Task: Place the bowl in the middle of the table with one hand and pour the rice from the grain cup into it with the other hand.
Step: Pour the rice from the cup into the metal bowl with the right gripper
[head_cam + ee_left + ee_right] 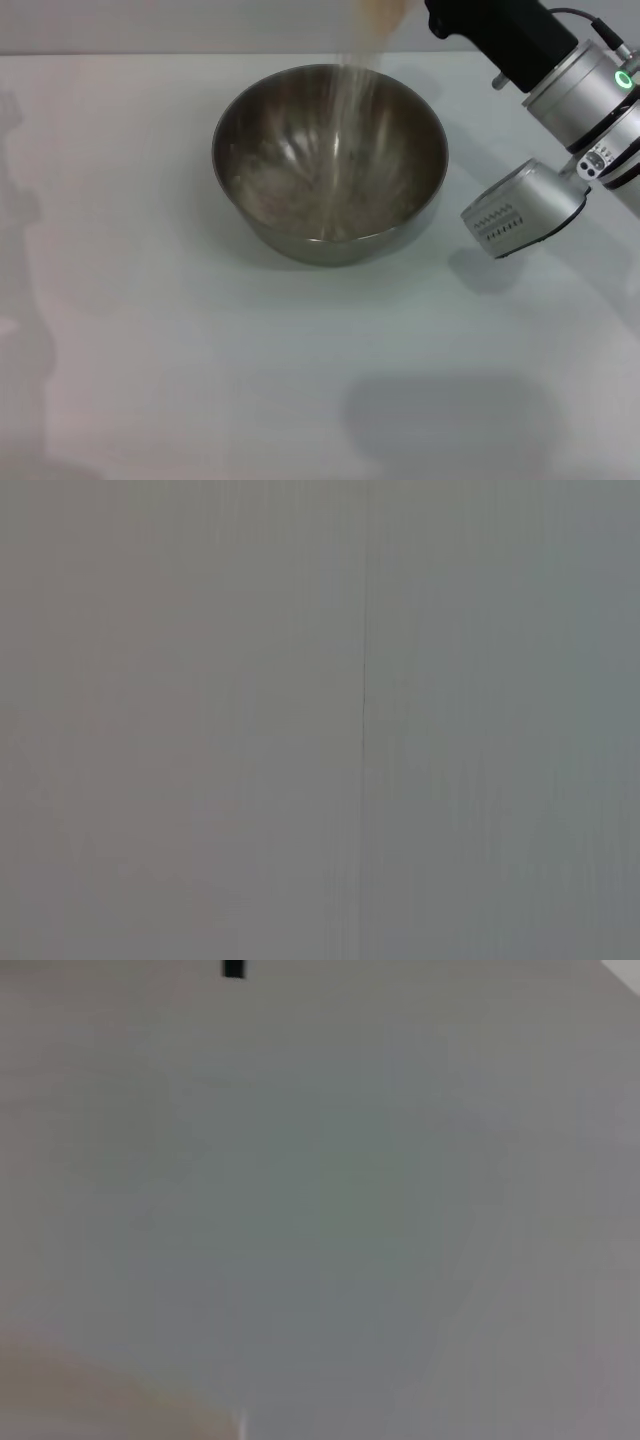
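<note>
One bowl (330,165) catches one rice (350,120) stream.

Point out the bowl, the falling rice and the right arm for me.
bowl (262,190): head view, inner wall.
rice (352,110): head view, falling stream.
right arm (580,85): head view, silver wrist above table (150,350).

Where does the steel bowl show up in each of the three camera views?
Head view: the bowl stands upright on the table, upper middle of the picture, with rice streaming into it from the top edge, beside the right arm.
Left wrist view: not in it; only a plain grey surface.
Right wrist view: not in it; a blurred pale surface.
Shared landmark: none can be matched across the views.
</note>
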Robot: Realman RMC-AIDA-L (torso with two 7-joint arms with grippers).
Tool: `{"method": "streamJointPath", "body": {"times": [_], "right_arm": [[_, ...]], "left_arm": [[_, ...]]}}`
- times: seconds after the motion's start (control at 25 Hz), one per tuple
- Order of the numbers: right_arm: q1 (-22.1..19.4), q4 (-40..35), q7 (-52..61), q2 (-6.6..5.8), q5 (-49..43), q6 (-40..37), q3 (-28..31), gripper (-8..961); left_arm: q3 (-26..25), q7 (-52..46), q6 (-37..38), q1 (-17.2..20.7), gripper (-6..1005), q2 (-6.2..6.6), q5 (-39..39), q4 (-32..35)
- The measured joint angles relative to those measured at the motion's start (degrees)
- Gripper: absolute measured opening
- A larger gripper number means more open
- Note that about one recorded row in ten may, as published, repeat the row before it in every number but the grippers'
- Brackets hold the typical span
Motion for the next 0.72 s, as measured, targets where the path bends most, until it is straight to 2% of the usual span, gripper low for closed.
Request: {"method": "streamJointPath", "body": {"times": [0.48, 0.72], "right_arm": [[-0.4, 1.9, -2.2, -0.01, -0.6, 3.6, 0.0, 11], [-1.3, 3.2, -2.1, 0.07, -3.7, 5.9, -0.1, 11]], "left_arm": [[0.0, 0.0, 0.0, -0.4, 517, 0.00, 0.1, 0.3], [0.0, 0.0, 0.0, -0.4, 517, 0.00, 0.1, 0.0]]}}
